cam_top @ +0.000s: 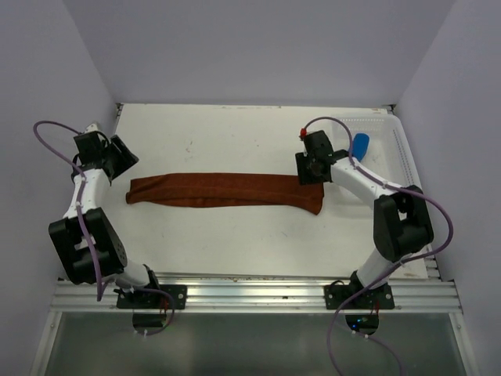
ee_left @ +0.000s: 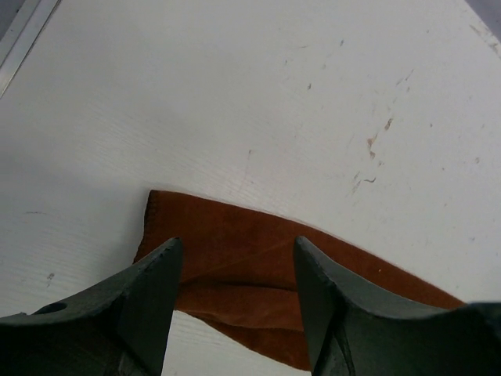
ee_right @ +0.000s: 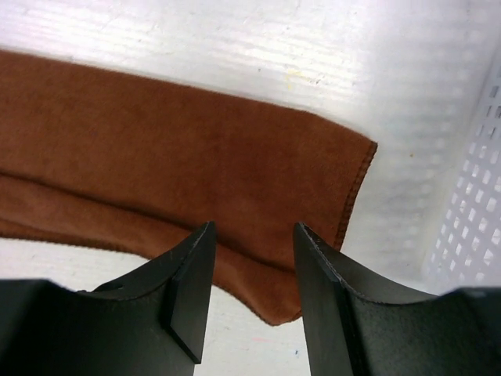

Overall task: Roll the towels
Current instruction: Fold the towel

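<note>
From the top external view, a long rust-brown cloth towel (cam_top: pixel 225 190) lies folded lengthwise into a narrow band across the middle of the white table (cam_top: pixel 235 133), running left to right. Its left end is squared off; its right end widens and dips toward the near edge. A smaller bright blue towel (cam_top: pixel 361 146) sits rolled up inside the white plastic mesh basket (cam_top: pixel 399 157) at the far right of the table. The left gripper (cam_top: pixel 125 160) hangs just beyond the brown towel's left end, and the right gripper (cam_top: pixel 311 174) is over its right end. No writing or label can be read on anything.

In the left wrist view, the brown towel's left end (ee_left: pixel 235 266) shows a stitched hem and a lengthwise fold crease. The left gripper (ee_left: pixel 239 305) is released, its two dark fingers (ee_left: pixel 149 298) spread apart above the cloth with nothing between them.

In the right wrist view, the towel's right end (ee_right: pixel 180 157) lies flat, velvety, with a darker stitched edge and a fold line along its near side; the basket wall (ee_right: pixel 470 219) stands just beside it. The right gripper (ee_right: pixel 250 298) is also released, fingers (ee_right: pixel 192 282) apart above the cloth, grasping nothing.
</note>
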`<state>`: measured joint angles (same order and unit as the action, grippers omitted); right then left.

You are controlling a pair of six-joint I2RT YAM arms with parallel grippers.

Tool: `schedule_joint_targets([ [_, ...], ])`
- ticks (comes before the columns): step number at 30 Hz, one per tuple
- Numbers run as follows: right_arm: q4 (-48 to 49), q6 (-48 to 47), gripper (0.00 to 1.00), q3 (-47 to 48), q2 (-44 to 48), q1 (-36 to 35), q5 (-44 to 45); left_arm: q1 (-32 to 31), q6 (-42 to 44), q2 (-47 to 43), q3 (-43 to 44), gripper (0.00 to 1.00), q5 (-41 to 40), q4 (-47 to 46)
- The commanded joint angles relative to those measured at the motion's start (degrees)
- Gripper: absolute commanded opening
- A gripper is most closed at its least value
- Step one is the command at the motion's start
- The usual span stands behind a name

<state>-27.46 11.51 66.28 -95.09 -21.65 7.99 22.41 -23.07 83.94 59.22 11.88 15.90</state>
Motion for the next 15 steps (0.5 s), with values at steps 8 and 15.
schedule_joint_targets([
  [8,-1.98,1.06,0.47,8.77,-8.17,4.95,1.86,-2.20,6.27,7.72,4.24,0.63,-1.42,-0.08],
  [15,-1.63,0.88,0.47,10.09,-10.81,5.74,-0.95,-7.02,9.89,8.87,1.43,0.60,-10.70,1.49],
])
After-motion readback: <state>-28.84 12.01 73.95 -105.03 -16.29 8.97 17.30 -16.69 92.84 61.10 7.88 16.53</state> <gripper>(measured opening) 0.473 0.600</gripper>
